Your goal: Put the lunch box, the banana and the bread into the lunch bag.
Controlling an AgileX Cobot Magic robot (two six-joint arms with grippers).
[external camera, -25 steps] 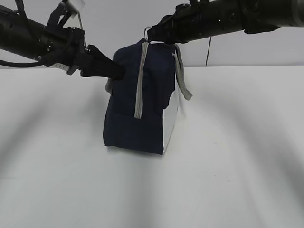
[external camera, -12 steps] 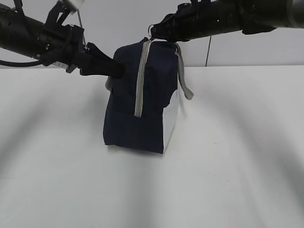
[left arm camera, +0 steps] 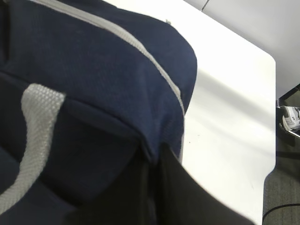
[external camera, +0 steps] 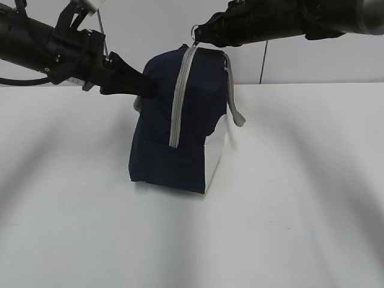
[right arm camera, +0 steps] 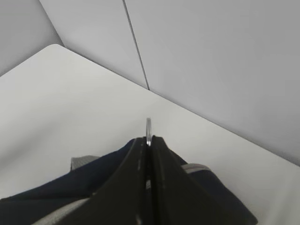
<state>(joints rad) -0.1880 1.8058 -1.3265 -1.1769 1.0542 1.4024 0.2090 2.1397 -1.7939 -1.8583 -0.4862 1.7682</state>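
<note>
Here the lunch bag point(external camera: 180, 120) stands mid-frame; the left gripper point(external camera: 147, 88) pinches its upper-left fabric, the right gripper point(external camera: 201, 35) clamps the ring pull point(right arm camera: 148, 127). Pulling hard could tip the bag or slip the ring.

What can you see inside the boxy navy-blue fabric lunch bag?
Nothing inside shows. The navy-blue fabric lunch bag looks closed along its grey zipper, so its walls hide any contents. The right gripper pinches the metal ring pull on top.
</note>
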